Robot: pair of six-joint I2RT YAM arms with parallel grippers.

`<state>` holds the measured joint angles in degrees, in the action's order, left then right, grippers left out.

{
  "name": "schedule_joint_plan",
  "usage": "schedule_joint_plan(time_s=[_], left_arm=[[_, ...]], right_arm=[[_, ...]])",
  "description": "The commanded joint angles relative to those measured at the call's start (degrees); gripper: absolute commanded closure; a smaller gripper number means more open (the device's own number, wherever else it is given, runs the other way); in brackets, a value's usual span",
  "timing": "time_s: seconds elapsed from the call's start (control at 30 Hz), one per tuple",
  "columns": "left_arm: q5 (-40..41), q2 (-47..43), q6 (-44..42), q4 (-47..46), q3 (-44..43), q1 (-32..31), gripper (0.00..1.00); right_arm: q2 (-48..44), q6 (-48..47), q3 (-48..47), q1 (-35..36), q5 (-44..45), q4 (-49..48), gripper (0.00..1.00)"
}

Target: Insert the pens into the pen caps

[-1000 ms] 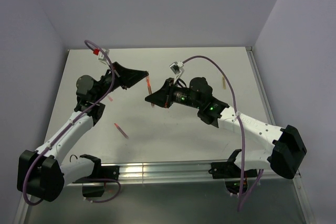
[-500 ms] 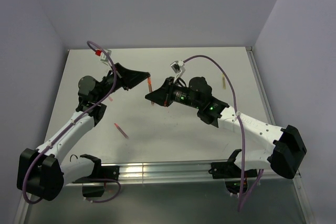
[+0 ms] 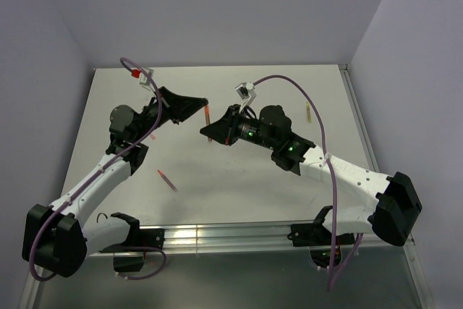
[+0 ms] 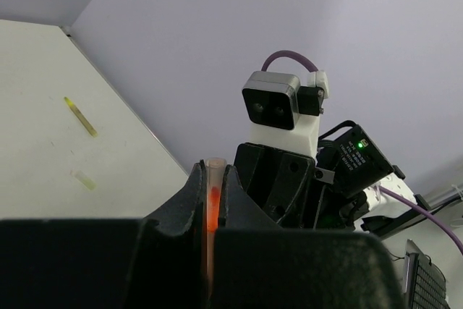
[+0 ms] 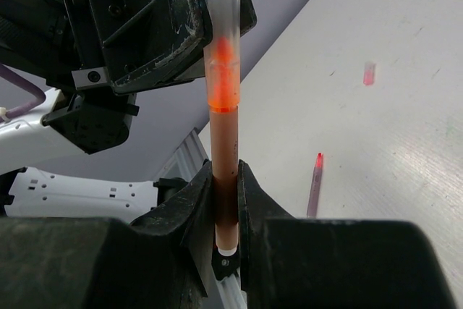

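Observation:
My left gripper (image 3: 203,105) (image 4: 213,173) is shut on a pale translucent pen cap (image 4: 215,179) and holds it above the table's middle. My right gripper (image 3: 208,132) (image 5: 226,182) is shut on a reddish-brown pen (image 5: 225,139) (image 3: 207,118). The pen's orange-red tip sits inside the cap (image 5: 223,30), so the two grippers meet end to end. A second red pen (image 3: 167,179) (image 5: 315,186) lies on the table near the left arm. A tan-olive pen (image 3: 309,115) (image 4: 79,116) lies at the right. A small pink cap (image 3: 151,135) (image 5: 370,73) lies on the table.
A pale yellow-green cap (image 4: 85,180) lies near the tan-olive pen. The white table (image 3: 239,193) is walled on three sides, with a metal rail (image 3: 217,235) along its near edge. Purple cables arc over both arms.
My right gripper has edged toward my left gripper, bringing the pen closer into the cap. The left gripper has barely moved.

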<state>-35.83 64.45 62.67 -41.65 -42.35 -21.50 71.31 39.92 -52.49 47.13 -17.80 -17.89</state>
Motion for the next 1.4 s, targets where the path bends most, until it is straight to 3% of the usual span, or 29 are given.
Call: schedule_joint_plan(time_s=[0.0,1.37], left_arm=[[-4.33,-2.3,-0.98,0.07,0.6,-2.41,1.0],[-9.34,-7.67,-5.02,0.26,5.34,-5.75,1.0]], right_arm=[[0.58,-1.07,-4.29,-0.46,3.65,-2.5,1.0],[-1.26,-5.38,-4.9,-2.13,2.95,-3.82,1.0]])
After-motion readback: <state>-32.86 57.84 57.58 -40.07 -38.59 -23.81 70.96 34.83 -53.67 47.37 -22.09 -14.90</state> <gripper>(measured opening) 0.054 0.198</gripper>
